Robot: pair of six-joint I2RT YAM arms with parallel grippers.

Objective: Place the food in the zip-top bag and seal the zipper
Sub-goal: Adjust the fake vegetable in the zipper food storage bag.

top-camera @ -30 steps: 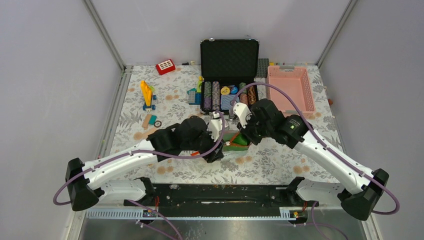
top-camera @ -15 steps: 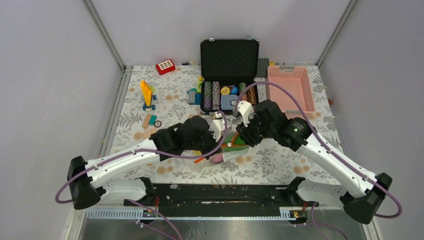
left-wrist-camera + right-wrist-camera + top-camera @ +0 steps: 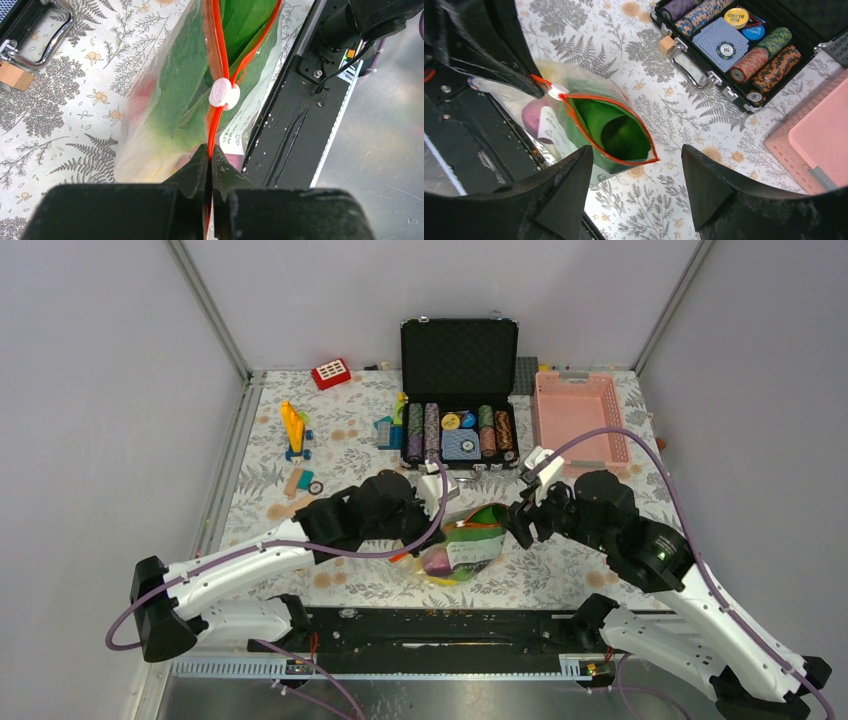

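The zip-top bag point(image 3: 467, 543) hangs near the table's front edge with the food inside it: green pieces point(image 3: 620, 133), a purple ball point(image 3: 531, 115), and red and yellow shapes blurred behind the plastic. My left gripper point(image 3: 210, 150) is shut on the orange-red zipper point(image 3: 215, 47) at the bag's near end, just behind the white slider point(image 3: 223, 93). Past the slider the two strips part and the mouth point(image 3: 609, 127) gapes open. My right gripper point(image 3: 636, 152) stands open to the right of the bag, touching nothing, and shows in the top view point(image 3: 522, 520).
An open black case of poker chips point(image 3: 458, 430) stands behind the bag, with a pink mesh basket point(image 3: 580, 415) to its right. Building blocks point(image 3: 293, 430) and a red block point(image 3: 331, 373) lie at the back left. A black rail point(image 3: 440, 625) runs along the table's near edge.
My right gripper opened, let go of the bag and drew back to the right. My left gripper shut on the zipper strip. The bag now shows in full with its mouth open.
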